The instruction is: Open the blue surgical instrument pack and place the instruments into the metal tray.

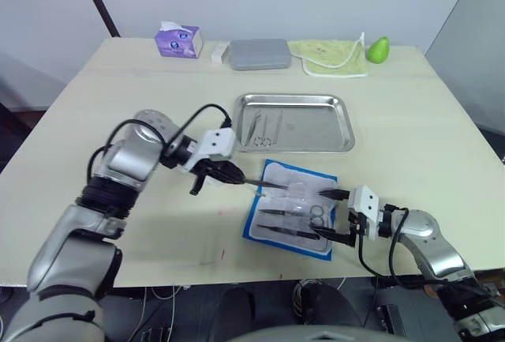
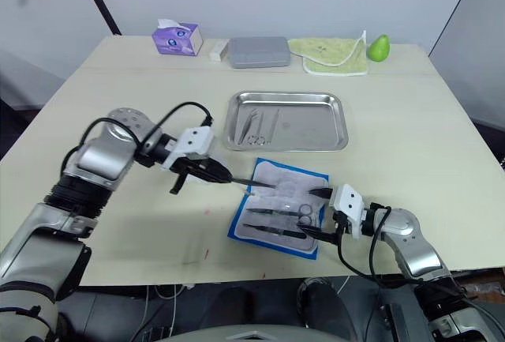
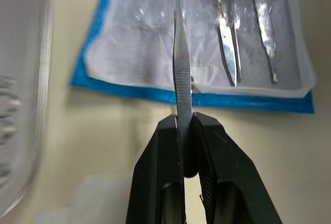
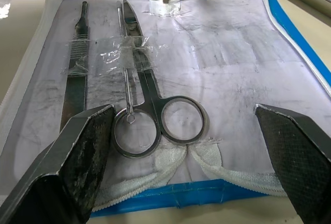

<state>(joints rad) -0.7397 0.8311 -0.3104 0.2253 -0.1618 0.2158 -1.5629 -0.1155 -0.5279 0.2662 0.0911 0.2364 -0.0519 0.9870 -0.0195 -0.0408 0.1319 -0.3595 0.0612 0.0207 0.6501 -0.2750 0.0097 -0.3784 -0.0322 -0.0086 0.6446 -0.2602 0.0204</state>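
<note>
The blue surgical instrument pack (image 1: 272, 174) lies unfolded near the table's front, pale lining up. Scissors (image 4: 150, 89), a thin probe (image 4: 124, 63) and a flat handle (image 4: 77, 63) rest on the lining under clear straps. My left gripper (image 1: 235, 177) hovers at the pack's left edge, shut on a slim flat metal tool (image 3: 181, 74) that points over the lining. At the pack's right edge, my right gripper (image 1: 335, 216) stands open with nothing between its fingers (image 4: 77, 162). The metal tray (image 1: 335, 125) sits just behind the pack and holds a few instruments (image 1: 264, 127) at its left end.
Along the far edge of the table stand a purple tissue box (image 1: 178, 40), a matte grey case (image 1: 256, 54), a yellow-green cloth (image 1: 331, 56) and a green pear-shaped object (image 1: 379, 48). Bare tabletop lies left and right of the tray.
</note>
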